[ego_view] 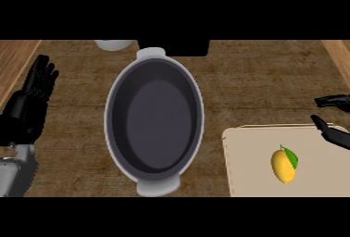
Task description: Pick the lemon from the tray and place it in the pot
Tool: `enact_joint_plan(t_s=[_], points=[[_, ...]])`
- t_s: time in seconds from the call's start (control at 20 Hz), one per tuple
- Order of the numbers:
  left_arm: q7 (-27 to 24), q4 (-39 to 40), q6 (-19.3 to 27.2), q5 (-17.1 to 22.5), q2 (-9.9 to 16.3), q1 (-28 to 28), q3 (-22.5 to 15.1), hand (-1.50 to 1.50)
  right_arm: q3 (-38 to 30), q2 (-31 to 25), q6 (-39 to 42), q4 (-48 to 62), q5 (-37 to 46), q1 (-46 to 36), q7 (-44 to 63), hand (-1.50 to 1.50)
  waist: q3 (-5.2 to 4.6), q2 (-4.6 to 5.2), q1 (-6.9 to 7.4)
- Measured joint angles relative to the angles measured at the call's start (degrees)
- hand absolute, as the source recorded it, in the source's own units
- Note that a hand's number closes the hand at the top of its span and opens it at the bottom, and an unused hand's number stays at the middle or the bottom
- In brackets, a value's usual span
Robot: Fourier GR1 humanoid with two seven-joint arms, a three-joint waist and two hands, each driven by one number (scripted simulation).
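Wood-grain counter (82, 69) fills the view, with paler strips along both side edges. At twelve o'clock a pale round thing (113, 44) and a dark block (184, 47) are cut off, too little showing to name. Centre stands the pot (116, 139), dark inside, nothing in it. At four o'clock the tray (249, 157) holds the lemon (284, 166), leaf attached. Left hand (31, 102) rests at nine o'clock, fingers straight, holding nothing. Right hand (334, 132) at three o'clock is mostly cropped; fingers spread, holding nothing, above the tray's corner.

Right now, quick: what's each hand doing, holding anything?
Left hand: open, fingers straight up, resting at the left edge, holding nothing.
Right hand: open, empty, above the tray; lemon untouched.
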Motion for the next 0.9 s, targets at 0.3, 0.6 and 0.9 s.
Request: enact_joint_plan(t_s=[0.3,0.6,0.9], points=[[5.22,-0.64,1.98,2.18,-2.65,0.69,0.31,0.0,-5.57,0.73,7.69,12.13,-1.75,1.48,-22.81,-1.5,0.11,-0.01,0.0],[7.33,-0.54,2.99,1.47,-3.9,-0.29,0.63,0.0,-5.35,-5.22,13.32,15.94,1.69,1.12,-27.95,-1.5,-0.1,-0.27,-0.52],[8.37,-2.06,3.33,0.91,-4.28,0.58,0.29,0.0,1.53,-12.87,16.34,10.44,9.24,0.77,-22.23,-1.5,-0.26,-0.46,-0.43]])
